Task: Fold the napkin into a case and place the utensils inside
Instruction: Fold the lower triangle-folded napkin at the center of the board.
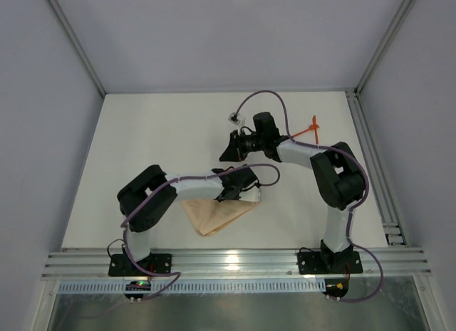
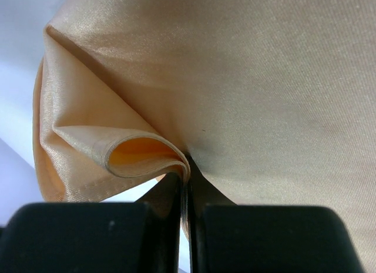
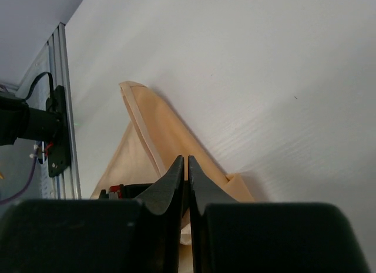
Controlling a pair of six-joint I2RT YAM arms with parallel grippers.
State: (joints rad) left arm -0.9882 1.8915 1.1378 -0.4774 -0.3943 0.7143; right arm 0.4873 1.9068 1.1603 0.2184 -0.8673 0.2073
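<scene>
The peach-orange napkin lies folded into a rough triangle near the front of the white table. My left gripper is at its upper right corner, shut on a curled fold of the cloth; the rest of the napkin fills the left wrist view. My right gripper hangs farther back, apart from the cloth, with its jaws together and nothing between them. The napkin shows beyond it. An orange-red utensil lies at the back right, partly hidden by the right arm.
An aluminium rail runs along the near edge with both arm bases on it. Another rail lines the right side. Grey walls enclose the table. A purple cable loops over the right wrist.
</scene>
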